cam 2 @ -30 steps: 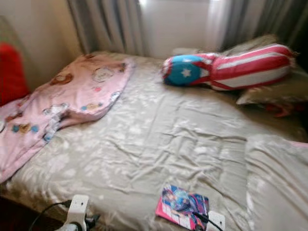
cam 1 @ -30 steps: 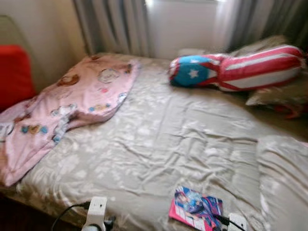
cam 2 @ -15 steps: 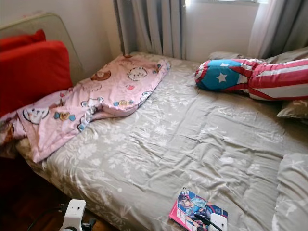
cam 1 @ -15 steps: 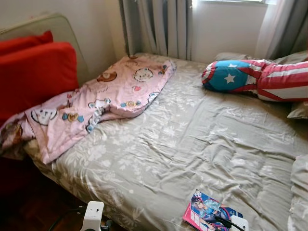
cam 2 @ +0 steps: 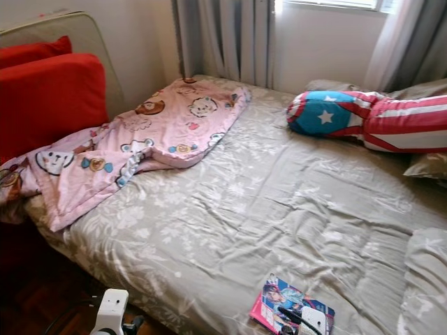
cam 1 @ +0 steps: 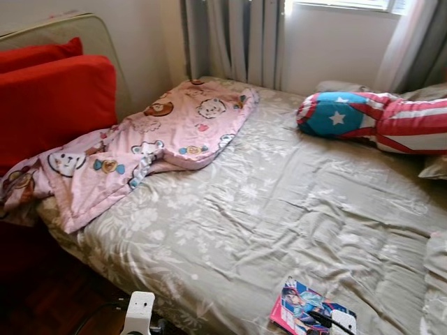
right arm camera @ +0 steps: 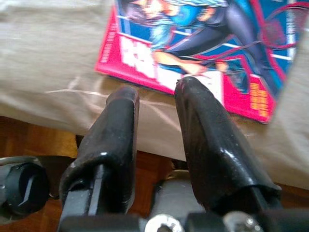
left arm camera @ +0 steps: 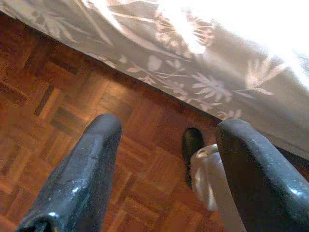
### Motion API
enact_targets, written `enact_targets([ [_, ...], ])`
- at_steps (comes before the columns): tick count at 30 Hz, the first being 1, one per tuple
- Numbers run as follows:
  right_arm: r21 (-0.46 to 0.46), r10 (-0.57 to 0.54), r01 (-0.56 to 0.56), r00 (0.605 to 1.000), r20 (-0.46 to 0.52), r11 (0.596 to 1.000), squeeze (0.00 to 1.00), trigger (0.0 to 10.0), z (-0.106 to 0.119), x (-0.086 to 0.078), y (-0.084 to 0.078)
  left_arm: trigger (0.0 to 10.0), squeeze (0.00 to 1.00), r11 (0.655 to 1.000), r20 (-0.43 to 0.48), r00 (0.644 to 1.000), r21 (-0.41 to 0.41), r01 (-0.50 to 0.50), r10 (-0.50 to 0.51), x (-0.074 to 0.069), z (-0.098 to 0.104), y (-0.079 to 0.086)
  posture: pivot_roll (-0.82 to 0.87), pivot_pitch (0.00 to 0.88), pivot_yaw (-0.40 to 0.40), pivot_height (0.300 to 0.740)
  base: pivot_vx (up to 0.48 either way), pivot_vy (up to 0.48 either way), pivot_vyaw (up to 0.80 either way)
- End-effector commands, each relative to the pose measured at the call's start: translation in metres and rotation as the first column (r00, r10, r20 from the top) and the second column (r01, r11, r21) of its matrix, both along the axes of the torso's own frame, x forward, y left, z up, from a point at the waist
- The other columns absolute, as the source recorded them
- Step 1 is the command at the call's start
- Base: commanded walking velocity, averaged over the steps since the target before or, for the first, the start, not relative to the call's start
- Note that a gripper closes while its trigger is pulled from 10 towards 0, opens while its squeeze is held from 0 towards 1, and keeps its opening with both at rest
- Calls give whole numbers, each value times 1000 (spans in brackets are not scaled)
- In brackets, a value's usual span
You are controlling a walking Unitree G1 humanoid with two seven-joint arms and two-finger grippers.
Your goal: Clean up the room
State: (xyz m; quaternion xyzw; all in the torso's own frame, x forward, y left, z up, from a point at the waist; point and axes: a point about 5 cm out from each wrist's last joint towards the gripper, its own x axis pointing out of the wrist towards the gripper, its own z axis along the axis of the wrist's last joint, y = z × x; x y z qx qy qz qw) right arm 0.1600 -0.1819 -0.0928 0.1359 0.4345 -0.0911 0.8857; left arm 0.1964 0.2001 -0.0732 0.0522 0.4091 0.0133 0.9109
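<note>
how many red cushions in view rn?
2: a big red cushion against the headboard by the pink blanket, a second cushion stacked behind it, only its top edge showing. More may be hidden.

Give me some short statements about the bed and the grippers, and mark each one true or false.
1. The comic book lies near the bed's front edge. True.
2. The pink blanket covers the whole bed. False: it lies only at the robot's left side.
3. The right gripper grips the comic book. False: its fingers are apart, empty, just beside it.
4. The left gripper is open above the wooden floor. True.
5. The striped star pillow lies on the floor. False: on the bed.
</note>
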Motion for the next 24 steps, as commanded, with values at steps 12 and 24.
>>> enact_targets([
  [12, -17, -13, 12, 999, -30, 1000, 0, 10000, -2, -6, -3, 10000, 0, 1000, -24, 1000, 13, 17, -17, 1, -1, -3, -20, 0, 11, 740, 0, 352, 0],
  [24, -21, -21, 20, 1000, -19, 1000, 0, 10000, -1, -3, -2, 10000, 0, 1000, -33, 999, 18, 15, -14, -1, -1, 3, -18, 0, 15, 740, 0, 402, 0],
])
